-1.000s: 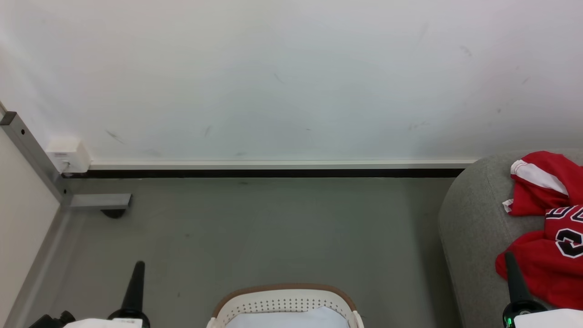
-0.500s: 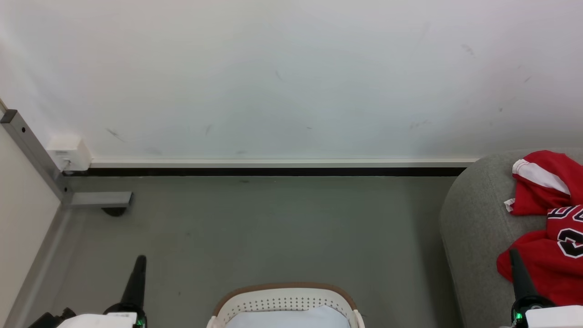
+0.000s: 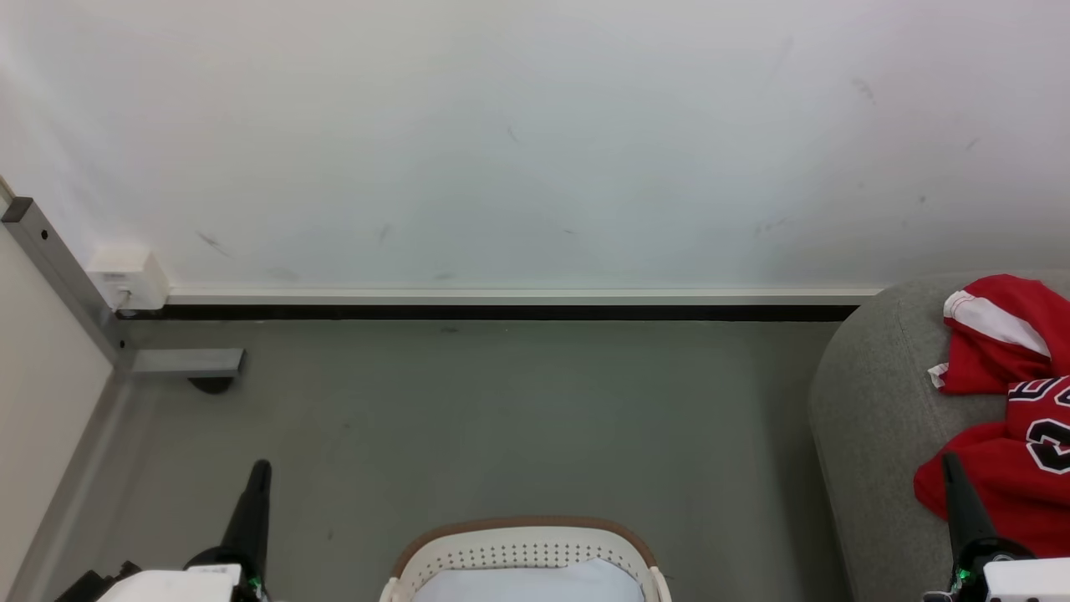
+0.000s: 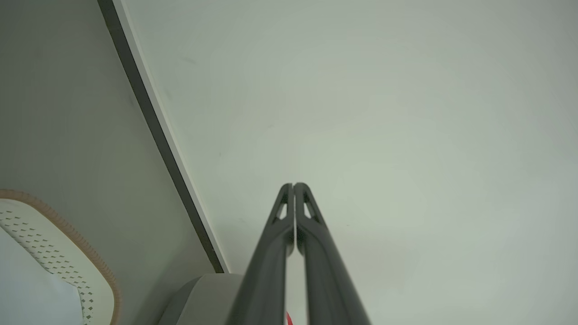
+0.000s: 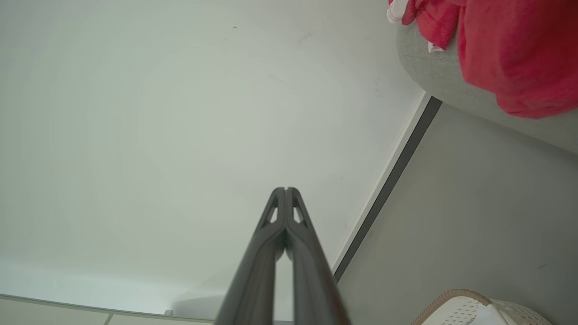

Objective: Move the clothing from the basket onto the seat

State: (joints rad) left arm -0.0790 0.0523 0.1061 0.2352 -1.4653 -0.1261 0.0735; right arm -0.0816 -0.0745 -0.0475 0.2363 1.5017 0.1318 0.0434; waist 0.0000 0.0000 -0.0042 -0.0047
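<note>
Red clothing [image 3: 1016, 493] lies heaped on the grey seat [image 3: 869, 418] at three o'clock, the white basket [image 3: 522, 552] sits at six o'clock, and the left gripper [image 3: 261, 465] and right gripper [image 3: 949, 458] hover, fingers pressed together, empty.

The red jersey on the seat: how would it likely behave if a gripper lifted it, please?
The jersey lies crumpled in soft folds on the seat, so it is probably floppy and would drape. It looks thin, so likely light. As cloth, it should not roll.
</note>
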